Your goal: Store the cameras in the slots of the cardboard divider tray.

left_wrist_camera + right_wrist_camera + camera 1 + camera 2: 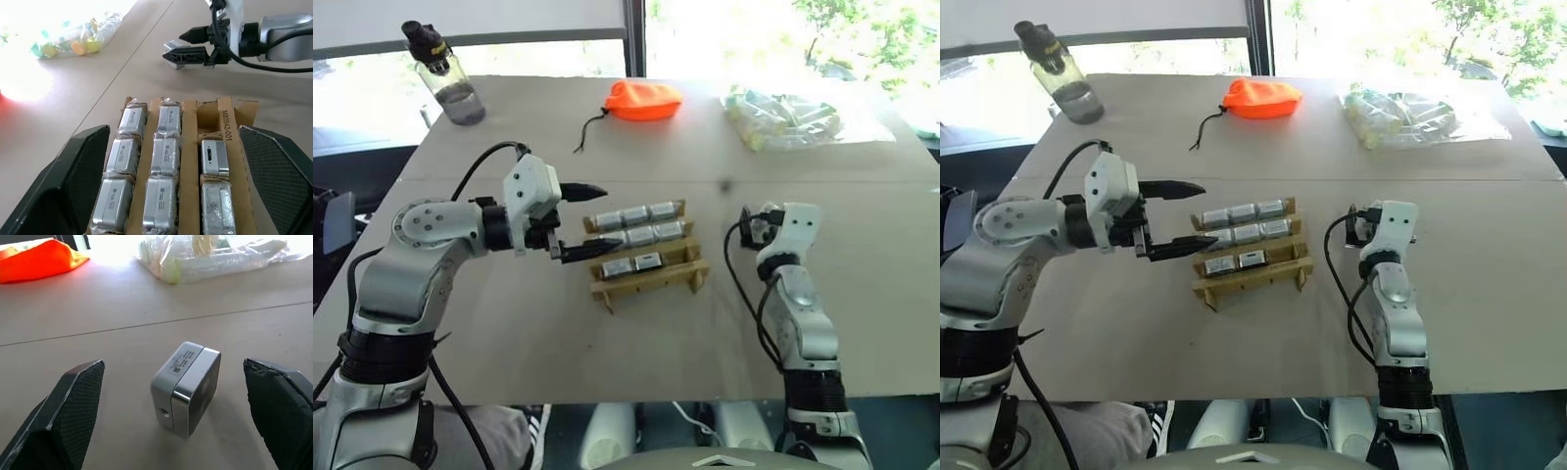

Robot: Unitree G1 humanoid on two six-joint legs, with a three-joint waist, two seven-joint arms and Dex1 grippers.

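Cameras [166, 161] already fill most of the cardboard divider tray [649, 280]: three in the row farthest from the robot, three in the middle row, two in the nearest row, so one slot at the right end of that nearest row stands empty. A ninth, loose camera [187, 386] lies on the table [509, 323] to the right of the tray, seen through the right wrist camera directly ahead of the right gripper [181, 418] and centred between its two black fingers [73, 406], which are spread wide and hold nothing. It sits tilted, one corner toward the gripper, its labelled grey top up and a small round hole on the near face; its longer side runs obliquely away from the fingers. By my judgement the right arm is much the nearer and the natural one for the pick.

Left of the tray, the left gripper [579, 221] hovers at the tray's left end, jaws wide apart and empty, pointing across the rows.

Printing on a tray divider reads "M80542-001". The loose camera's label is too small to read.

Beyond the tray lie an orange drawstring pouch [643, 100], a clear bag of mixed things, some round and coloured, and a water bottle [447, 75].
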